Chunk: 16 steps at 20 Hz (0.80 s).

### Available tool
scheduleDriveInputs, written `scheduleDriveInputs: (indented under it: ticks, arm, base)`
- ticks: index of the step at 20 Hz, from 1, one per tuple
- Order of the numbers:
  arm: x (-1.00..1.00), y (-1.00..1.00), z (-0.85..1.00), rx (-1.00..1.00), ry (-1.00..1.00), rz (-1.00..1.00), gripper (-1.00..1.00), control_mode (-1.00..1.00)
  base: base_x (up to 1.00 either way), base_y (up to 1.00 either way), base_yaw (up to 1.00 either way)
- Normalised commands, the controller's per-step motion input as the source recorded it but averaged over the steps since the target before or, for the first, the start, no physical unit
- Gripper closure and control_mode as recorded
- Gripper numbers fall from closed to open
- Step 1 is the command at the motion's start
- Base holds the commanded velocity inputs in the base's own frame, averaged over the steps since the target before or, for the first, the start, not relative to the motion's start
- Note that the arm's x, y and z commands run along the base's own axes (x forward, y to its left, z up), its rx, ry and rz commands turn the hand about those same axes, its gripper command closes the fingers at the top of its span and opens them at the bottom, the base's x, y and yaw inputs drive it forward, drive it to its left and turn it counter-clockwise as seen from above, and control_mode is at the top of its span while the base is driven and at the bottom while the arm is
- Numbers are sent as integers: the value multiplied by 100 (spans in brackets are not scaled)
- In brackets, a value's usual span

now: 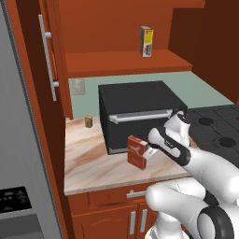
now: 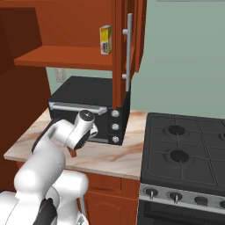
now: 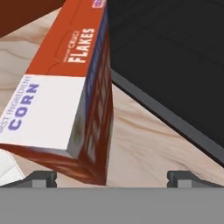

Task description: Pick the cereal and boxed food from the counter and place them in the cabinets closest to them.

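Observation:
The cereal (image 1: 136,150) is a red corn-flakes box standing on the counter (image 1: 93,168) in front of a black oven. In the hand view the cereal (image 3: 74,87) looms close, its lower corner reaching in between the fingertips. My gripper (image 1: 145,154) is open at the box's right side, not closed on it; the gripper (image 3: 111,177) has both tips spread wide. A sliver of the cereal (image 2: 73,152) peeks from under my wrist. A yellow-and-white box (image 1: 146,41) stands on the shelf of the open cabinets (image 1: 126,60) above; the same box (image 2: 105,39) shows from the right.
The black oven (image 1: 140,116) fills the back of the counter right behind the cereal. A small orange box (image 1: 88,121) sits by the wall at the back left. The cabinet door (image 1: 46,60) hangs open left. A stove (image 2: 189,154) lies to the right.

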Motion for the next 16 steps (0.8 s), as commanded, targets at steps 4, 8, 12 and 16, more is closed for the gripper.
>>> scheduleDriveInputs:
  ticks: [4, 8, 12, 16]
  arm:
    - [11, 22, -2, 2, 0, 0, -100, -100]
    - [4, 12, 0, 0, 0, 0, -100, -100]
    - [-5, 0, 0, 0, 1, 0, -100, -100]
    - [-49, -13, -8, 0, 0, -3, -100, -100]
  base:
    - [0, 0, 0]
    - [0, 0, 0]
    - [0, 0, 0]
    - [0, 0, 0]
